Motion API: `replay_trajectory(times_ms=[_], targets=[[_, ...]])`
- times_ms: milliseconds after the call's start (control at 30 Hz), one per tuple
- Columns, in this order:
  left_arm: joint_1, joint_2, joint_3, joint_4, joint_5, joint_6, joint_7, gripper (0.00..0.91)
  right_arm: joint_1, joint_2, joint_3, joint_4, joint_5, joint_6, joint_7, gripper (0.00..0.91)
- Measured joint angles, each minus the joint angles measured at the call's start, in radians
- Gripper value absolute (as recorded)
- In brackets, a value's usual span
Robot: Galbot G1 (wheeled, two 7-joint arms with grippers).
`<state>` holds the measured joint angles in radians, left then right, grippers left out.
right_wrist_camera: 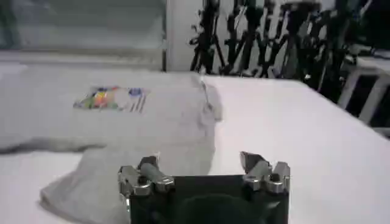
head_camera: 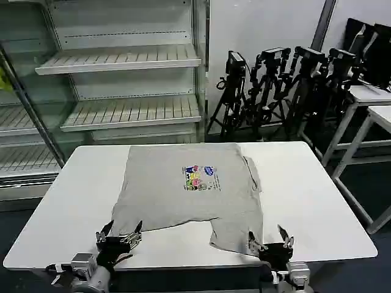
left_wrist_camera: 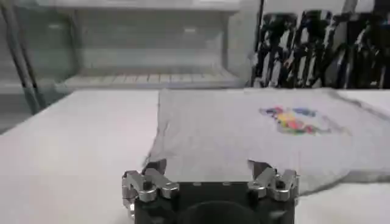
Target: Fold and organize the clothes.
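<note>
On the white table [head_camera: 317, 201] lies one grey shirt [head_camera: 177, 195], its near hem at 6 o'clock, just before two gaping grippers, left [head_camera: 120, 235] and right [head_camera: 270, 240].

The small multicolour chest print [head_camera: 200, 177] on the light grey cotton shirt [head_camera: 183, 195] is too small to read. The head view's lower edge cuts off both arms.

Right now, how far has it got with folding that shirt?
Barely started. The grey shirt lies mostly flat on the white table, print up, with its right edge turned in. Both end effectors, left and right, sit open at its near hem, holding nothing. All the main folds remain.
</note>
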<state>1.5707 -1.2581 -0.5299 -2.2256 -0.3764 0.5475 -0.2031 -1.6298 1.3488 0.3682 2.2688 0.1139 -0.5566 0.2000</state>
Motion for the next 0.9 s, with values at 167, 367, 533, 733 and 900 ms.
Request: replay_trajectory(times_ms=[167, 367, 533, 733, 900], targets=[[-0.014, -0.002, -0.004, 0.041, -0.019, 0.01, -0.014, 0.04, 0.002, 0.007, -0.026, -0.019, -0.012, -0.002, -0.001, 0.423], [-0.022, 0.001, -0.007, 0.068, -0.039, 0.013, -0.023, 0.04, 0.003, 0.011, -0.046, -0.033, -0.012, -0.005, -0.001, 0.0], [-0.026, 0.001, -0.008, 0.079, -0.049, 0.014, -0.025, 0.04, 0.002, 0.014, -0.059, -0.039, -0.01, -0.008, -0.003, 0.0], [-0.026, 0.003, -0.011, 0.084, -0.06, 0.017, -0.024, 0.04, -0.005, 0.013, -0.063, -0.036, -0.002, -0.005, -0.003, 0.0], [-0.016, -0.001, -0.015, 0.074, -0.069, 0.021, -0.024, 0.04, -0.022, 0.006, -0.062, -0.015, 0.008, 0.005, -0.002, 0.0]])
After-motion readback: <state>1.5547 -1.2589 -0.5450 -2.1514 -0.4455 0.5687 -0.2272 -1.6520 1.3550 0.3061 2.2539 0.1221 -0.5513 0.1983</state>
